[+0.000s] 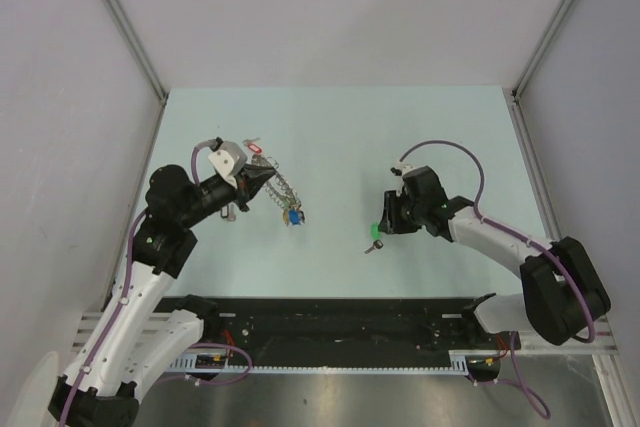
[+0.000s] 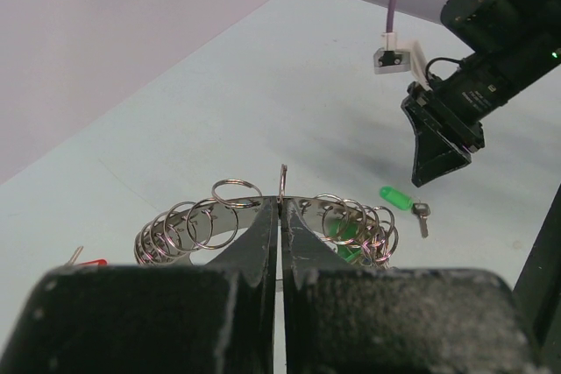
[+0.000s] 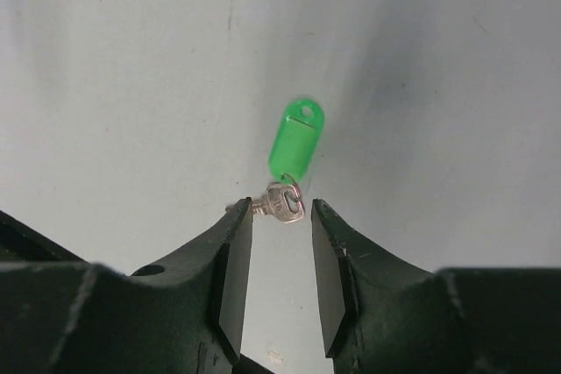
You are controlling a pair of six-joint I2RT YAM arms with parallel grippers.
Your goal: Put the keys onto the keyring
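Observation:
The keyring (image 2: 197, 221) is a silvery hoop strung with many small rings, with green tags (image 2: 346, 236) hanging at its right. My left gripper (image 2: 280, 205) is shut on the hoop's rim. In the top view the left gripper (image 1: 262, 180) holds the keyring (image 1: 283, 197), and a blue tag (image 1: 295, 215) hangs at its end. A silver key (image 3: 284, 201) with a bright green tag (image 3: 296, 139) lies flat on the table. My right gripper (image 3: 277, 212) is open just above it, with the key's head between the fingertips. The key also shows in the top view (image 1: 375, 237) below the right gripper (image 1: 385, 219).
A red-tagged key (image 1: 256, 148) lies on the table behind the left gripper, and its tag shows in the left wrist view (image 2: 89, 263). Grey walls with metal posts enclose the pale table (image 1: 340, 137) on three sides.

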